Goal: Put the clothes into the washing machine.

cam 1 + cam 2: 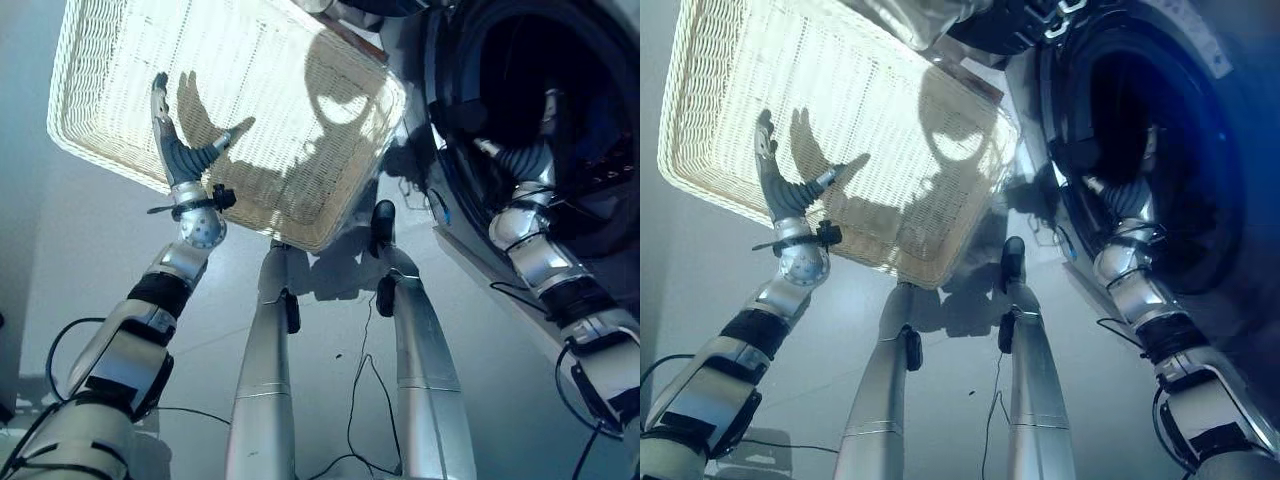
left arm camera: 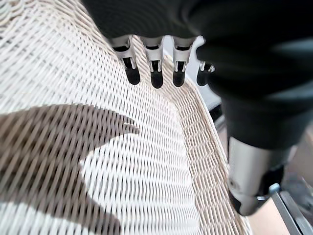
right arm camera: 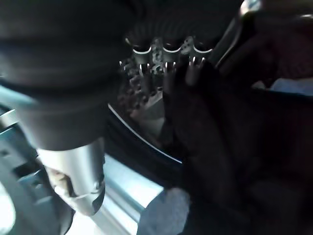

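Note:
My left hand (image 1: 180,150) is open, its straight fingers (image 2: 156,73) held just above the bare weave of the white wicker basket (image 1: 260,80), which holds no clothes. My right hand (image 1: 547,112) reaches through the round door of the washing machine (image 1: 1215,230) into the dark drum. Its fingers (image 3: 168,56) look straight and its thumb stands apart. A dark garment (image 3: 225,147) hangs right against the fingertips inside the drum. Pieces of blue cloth (image 3: 164,215) lie near the drum's lip and deeper inside (image 3: 296,85).
The basket stands on the pale floor to the left of the machine, its near corner (image 1: 320,235) close to the machine's front. The drum's dark rubber rim (image 1: 445,120) surrounds my right hand.

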